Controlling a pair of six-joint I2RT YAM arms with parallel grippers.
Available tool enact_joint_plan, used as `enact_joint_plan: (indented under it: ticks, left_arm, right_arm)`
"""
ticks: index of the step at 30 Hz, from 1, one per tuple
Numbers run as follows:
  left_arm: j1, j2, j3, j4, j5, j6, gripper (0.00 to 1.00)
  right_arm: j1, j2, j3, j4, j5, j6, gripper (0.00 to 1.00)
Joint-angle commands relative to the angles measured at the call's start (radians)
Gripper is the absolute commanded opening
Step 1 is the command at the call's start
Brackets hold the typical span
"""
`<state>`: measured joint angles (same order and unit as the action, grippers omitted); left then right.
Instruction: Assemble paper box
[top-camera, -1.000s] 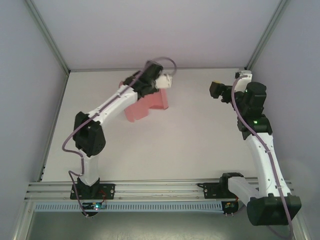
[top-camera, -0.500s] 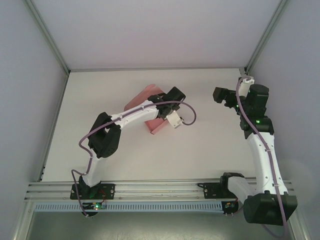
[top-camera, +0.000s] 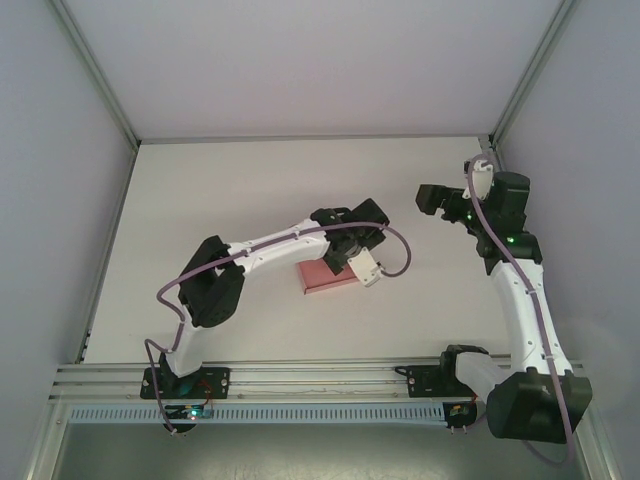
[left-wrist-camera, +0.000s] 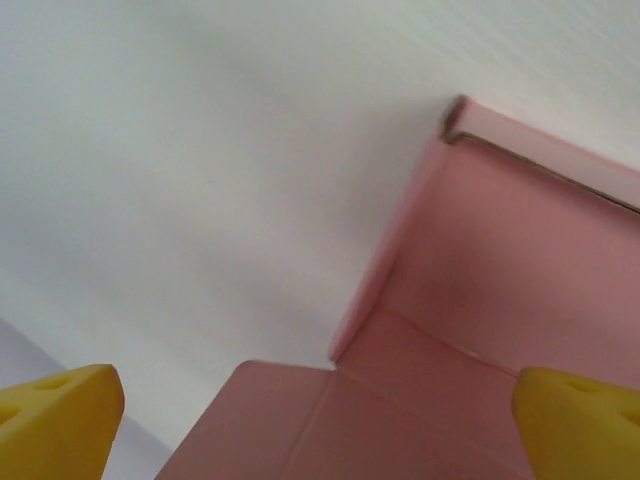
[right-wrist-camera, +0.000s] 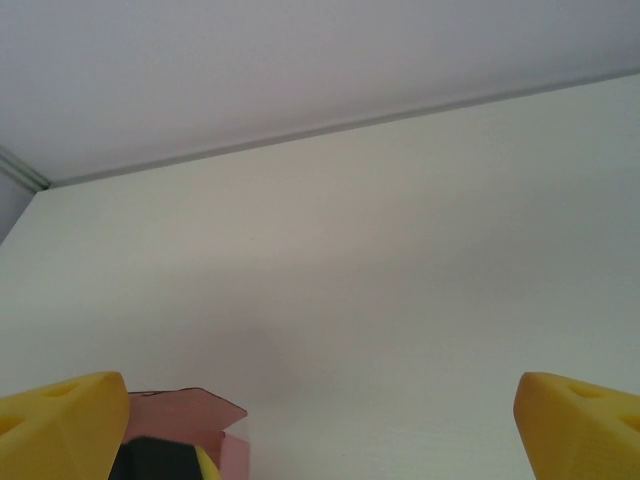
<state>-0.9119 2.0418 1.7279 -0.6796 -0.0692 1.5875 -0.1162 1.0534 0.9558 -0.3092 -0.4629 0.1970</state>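
Paper box (top-camera: 322, 281) lies on the table (top-camera: 200, 200) beneath wide-spread left fingers (left-wrist-camera: 58, 422); right fingers (right-wrist-camera: 60, 420) gape too.

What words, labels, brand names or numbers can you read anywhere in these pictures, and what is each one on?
No text can be read.
The paper box is plain pink, with no print on the faces that show.
The table is unmarked white.
The circuit board at the left arm's base is too small to read.
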Motion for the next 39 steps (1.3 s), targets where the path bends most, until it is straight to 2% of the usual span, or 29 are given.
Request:
enact_joint_plan:
  ticks: [1,4,6,8,10,14,16,19,20,22,26,28,30,32,35,39]
  left_arm:
    - [-0.013,-0.122,0.049,0.028,0.085,-0.243,1.00]
    - [-0.013,-0.213,0.011,0.136,0.081,-0.422,1.00]
    - [-0.012,-0.270,-0.002,0.171,0.047,-0.565,1.00]
    - [0.005,-0.324,-0.015,0.206,-0.006,-0.770,1.00]
    - [0.047,-0.391,-0.054,0.205,-0.010,-0.995,1.00]
    - [0.200,-0.524,-0.225,0.252,0.042,-1.389,1.00]
    - [0.310,-0.587,-0.323,0.254,0.132,-1.553,1.00]
    - [0.412,-0.699,-0.512,0.350,0.427,-1.587,1.00]
    - [0.418,-0.724,-0.544,0.358,0.474,-1.574,1.00]
    - [0.421,-0.743,-0.542,0.261,0.521,-1.507,1.00]
    - [0.422,-0.708,-0.570,0.167,0.394,-1.484,1.00]
    - [0.426,-0.675,-0.587,0.147,0.408,-1.456,0.97]
    - [0.425,-0.637,-0.581,0.130,0.412,-1.431,0.89]
    - [0.427,-0.606,-0.563,0.133,0.370,-1.416,0.82]
    - [0.430,-0.547,-0.519,0.115,0.301,-1.379,0.79]
    - [0.438,-0.448,-0.459,0.059,0.293,-1.337,0.77]
  right_arm:
    - [-0.007,0.008,-0.012,0.116,-0.108,-0.071,0.98]
    - [-0.002,0.037,-0.015,0.214,-0.249,-0.147,0.98]
    - [0.004,0.075,0.029,0.144,-0.325,-0.262,0.98]
    - [0.017,0.111,0.068,0.074,-0.346,-0.361,0.98]
    - [0.046,0.152,0.098,0.018,-0.362,-0.467,0.98]
    - [0.135,0.272,0.199,-0.215,-0.451,-0.777,0.98]
    - [0.187,0.359,0.281,-0.359,-0.430,-0.917,0.98]
    - [0.260,0.501,0.413,-0.507,-0.300,-1.010,0.94]
    - [0.279,0.541,0.449,-0.530,-0.265,-1.011,0.93]
    - [0.311,0.612,0.519,-0.627,-0.237,-1.090,0.91]
    - [0.351,0.713,0.613,-0.720,-0.168,-1.164,0.89]
    - [0.367,0.760,0.649,-0.733,-0.112,-1.149,0.88]
    - [0.380,0.797,0.675,-0.756,-0.090,-1.159,0.86]
    - [0.396,0.825,0.694,-0.770,-0.065,-1.173,0.85]
    - [0.416,0.855,0.719,-0.767,-0.011,-1.167,0.80]
    - [0.425,0.894,0.754,-0.761,0.023,-1.150,0.73]
